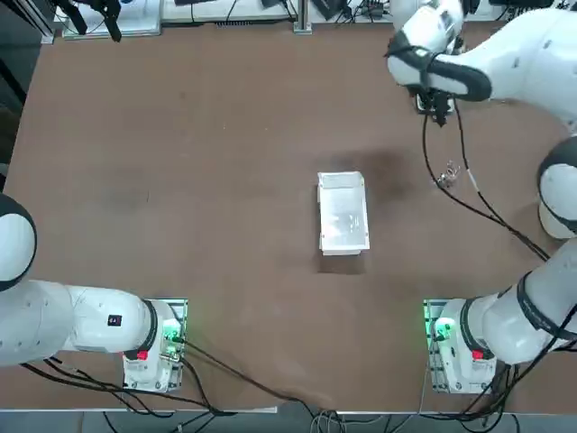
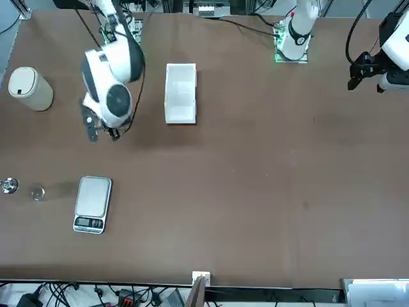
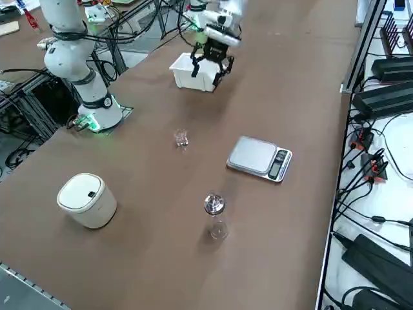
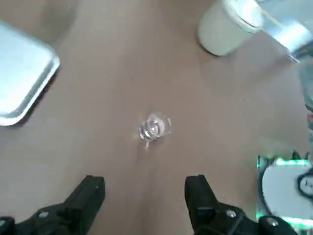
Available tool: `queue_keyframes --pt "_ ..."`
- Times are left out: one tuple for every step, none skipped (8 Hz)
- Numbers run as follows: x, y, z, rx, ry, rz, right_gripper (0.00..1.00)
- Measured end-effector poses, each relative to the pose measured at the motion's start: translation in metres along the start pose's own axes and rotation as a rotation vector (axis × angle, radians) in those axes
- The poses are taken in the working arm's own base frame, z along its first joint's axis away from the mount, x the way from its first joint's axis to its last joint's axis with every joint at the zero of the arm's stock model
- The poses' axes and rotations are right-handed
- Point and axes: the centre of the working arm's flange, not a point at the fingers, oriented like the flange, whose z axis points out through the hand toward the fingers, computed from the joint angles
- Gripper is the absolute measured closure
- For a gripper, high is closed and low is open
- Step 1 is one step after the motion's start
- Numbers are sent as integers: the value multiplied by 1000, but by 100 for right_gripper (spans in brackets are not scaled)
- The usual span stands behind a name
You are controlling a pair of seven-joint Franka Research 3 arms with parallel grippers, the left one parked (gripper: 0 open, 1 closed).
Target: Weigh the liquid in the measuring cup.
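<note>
The measuring cup (image 4: 154,127) is a tiny clear cup that stands upright on the brown table. It shows in the top view (image 1: 448,174) to the right of the white tray, and in the right side view (image 3: 181,137). My right gripper (image 4: 144,188) hangs well above the table, open and holding nothing, with the cup seen beyond its two black fingers (image 4: 90,196). The same gripper shows in the top view (image 1: 437,110), the right side view (image 3: 211,68) and the front view (image 2: 102,131). In the front view my arm hides the cup. The flat grey scale (image 3: 260,157) lies further out on the table.
A white rectangular tray (image 1: 343,213) sits mid-table. A white cylindrical container (image 3: 87,200) stands near the table's right edge. Beyond the scale (image 2: 92,203) stands a clear glass (image 3: 218,229) shaker with a metal top.
</note>
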Motion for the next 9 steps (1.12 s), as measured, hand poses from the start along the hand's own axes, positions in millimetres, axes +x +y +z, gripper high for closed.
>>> queue_keyframes --pt "-20 -7 20 -36 55 94 0" --pt "-43 -15 45 -65 117 164 0" --pt "-62 -21 76 -93 185 220 1" --pt "-76 -25 109 -118 255 269 1" --pt "-85 -28 140 -139 312 311 1" --pt "-90 -31 163 -155 352 349 1" --pt "-92 -34 178 -161 383 382 1" --pt "-92 -36 188 -154 410 409 1" --pt "-91 -38 191 -138 430 434 1"
